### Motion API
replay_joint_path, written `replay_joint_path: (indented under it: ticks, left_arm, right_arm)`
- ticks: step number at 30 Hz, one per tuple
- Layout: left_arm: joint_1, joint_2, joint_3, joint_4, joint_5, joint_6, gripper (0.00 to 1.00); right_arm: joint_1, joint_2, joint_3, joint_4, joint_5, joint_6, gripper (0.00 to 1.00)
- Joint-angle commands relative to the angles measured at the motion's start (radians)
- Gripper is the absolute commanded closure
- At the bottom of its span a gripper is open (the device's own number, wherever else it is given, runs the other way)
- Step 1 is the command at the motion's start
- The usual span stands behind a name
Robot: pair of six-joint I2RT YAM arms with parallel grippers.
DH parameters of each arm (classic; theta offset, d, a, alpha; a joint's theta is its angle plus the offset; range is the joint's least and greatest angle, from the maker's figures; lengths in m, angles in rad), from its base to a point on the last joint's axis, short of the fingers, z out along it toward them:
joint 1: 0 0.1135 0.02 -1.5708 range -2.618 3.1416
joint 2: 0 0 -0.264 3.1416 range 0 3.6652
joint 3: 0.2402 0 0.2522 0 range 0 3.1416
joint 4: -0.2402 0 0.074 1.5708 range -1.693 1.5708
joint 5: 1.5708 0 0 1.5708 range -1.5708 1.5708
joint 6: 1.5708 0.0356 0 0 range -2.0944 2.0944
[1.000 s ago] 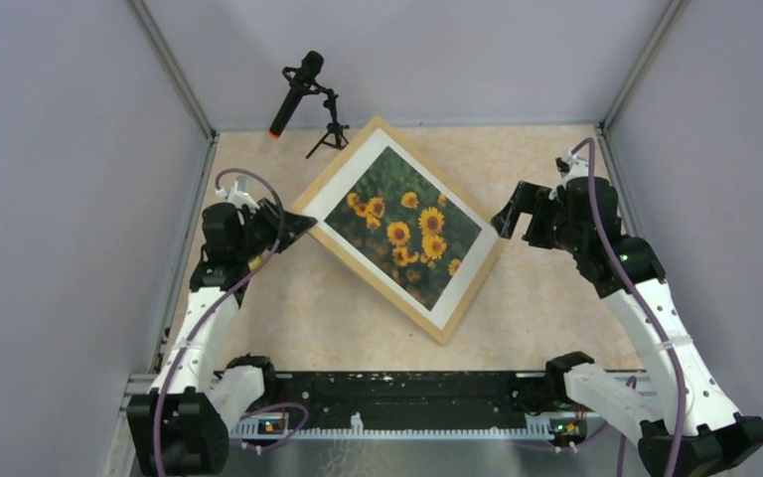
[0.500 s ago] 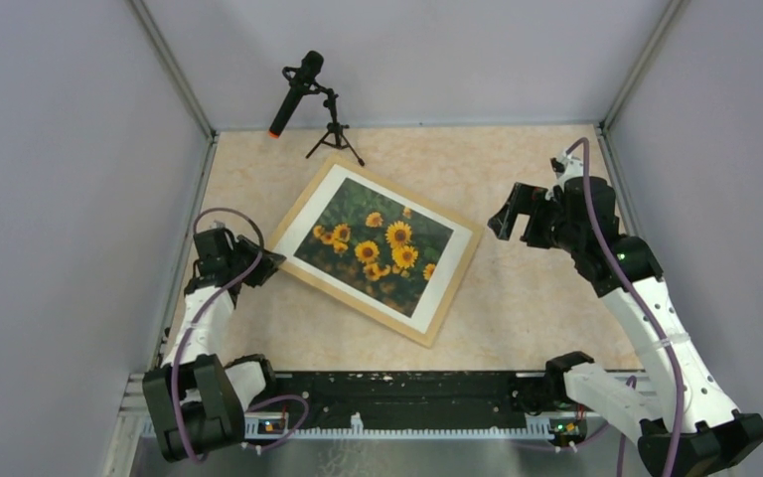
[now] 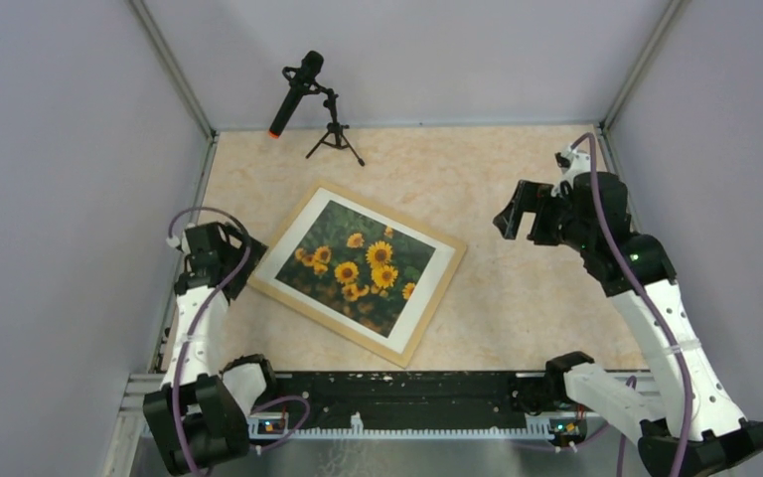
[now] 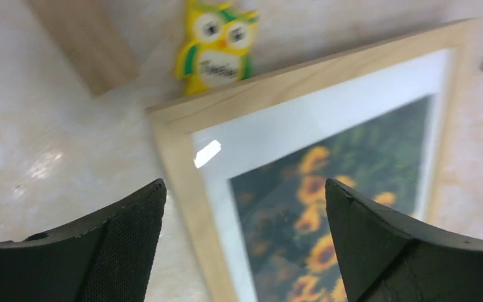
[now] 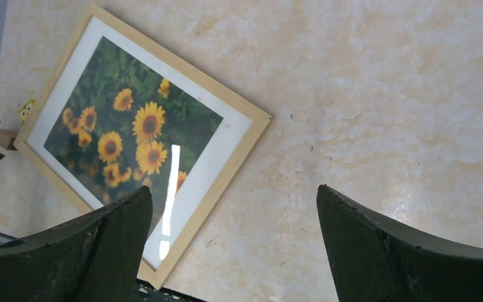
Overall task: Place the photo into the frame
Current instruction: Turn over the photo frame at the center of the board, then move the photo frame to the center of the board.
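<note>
Since a moment ago the big picture frame of thin pale wood (image 3: 433, 304) has come down from its tipped-up pose. It now lies flat on the speckled beige table (image 3: 536, 298), a bit left of the middle. The sunflower photo with yellow-orange blooms on dark green leaves (image 3: 353, 268) sits inside the frame, with a white border (image 4: 302, 119) all round it. The left gripper (image 4: 244, 185) has let go. Its two black fingers stand wide apart just by the frame's left corner, holding nothing. Beside that corner stand a little yellow owl figure (image 4: 217, 44) and a small wooden block (image 4: 85, 41). The right gripper (image 5: 233, 192) hangs over bare table to the right, well apart from the frame, with its fingers wide apart too. A black microphone on a small stand (image 3: 293, 94) is at the far edge.
</note>
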Motion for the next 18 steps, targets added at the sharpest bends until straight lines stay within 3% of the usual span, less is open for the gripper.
replay_joint_path:
  ticks: [1, 6, 8, 12, 15, 18]
  left_arm:
    - [0.003, -0.092, 0.207, -0.025, 0.167, 0.091, 0.02]
    - [-0.021, -0.127, 0.403, 0.159, 0.611, 0.178, 0.02]
    - [-0.062, -0.121, 0.49, 0.211, 0.694, 0.175, 0.02]
    - [-0.182, -0.168, 0.645, 0.247, 0.684, 0.234, 0.01]
    - [-0.21, -0.193, 0.686, 0.249, 0.665, 0.286, 0.01]
    - [-0.215, -0.183, 0.605, 0.15, 0.431, 0.313, 0.01]
  right_arm:
    - [-0.005, -0.019, 0.183, -0.065, 0.017, -0.072, 0.01]
    - [-0.006, -0.049, 0.316, -0.106, 0.031, -0.143, 0.01]
    - [-0.005, -0.064, 0.335, -0.103, 0.048, -0.149, 0.01]
    - [-0.005, -0.072, 0.397, -0.13, 0.042, -0.133, 0.01]
    - [-0.004, -0.085, 0.414, -0.137, 0.019, -0.116, 0.01]
    - [-0.006, -0.097, 0.402, -0.13, -0.025, -0.099, 0.01]
